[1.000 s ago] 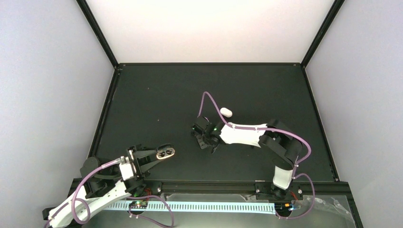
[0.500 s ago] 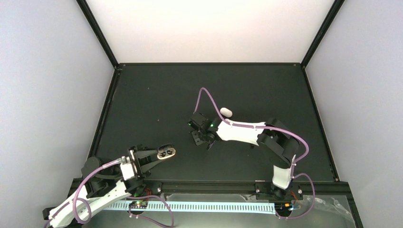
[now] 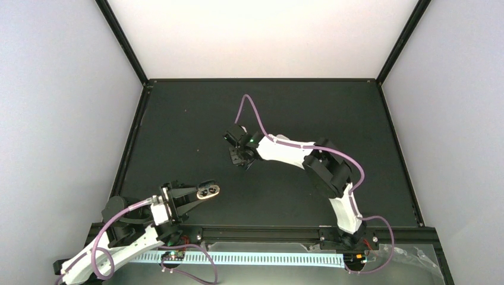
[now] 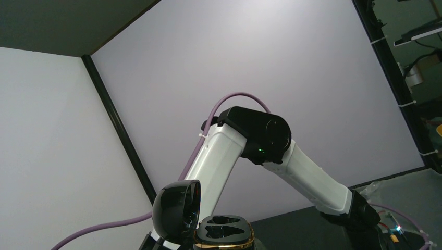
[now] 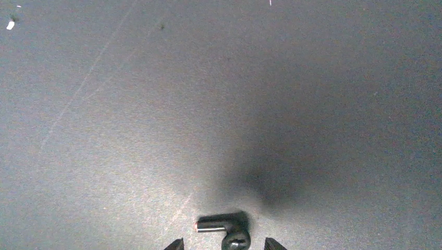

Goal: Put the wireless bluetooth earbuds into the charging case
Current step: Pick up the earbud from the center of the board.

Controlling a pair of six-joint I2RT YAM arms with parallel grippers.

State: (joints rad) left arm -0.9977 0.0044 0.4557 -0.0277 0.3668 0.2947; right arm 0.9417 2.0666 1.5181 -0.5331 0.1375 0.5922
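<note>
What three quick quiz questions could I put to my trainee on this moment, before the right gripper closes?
1. True or false: the small oval hinged charging case, dark inside, is closed.
2. The tiny black plastic earbud in the right wrist view is: A seated in a case socket; B lying on the black table between the open fingertips of the right gripper; C pinched and lifted.
3. Fill in: the case is held by the ___ gripper.

Key: 1 false, its lid stands open. 2 B. 3 left: the left gripper is shut on it.
</note>
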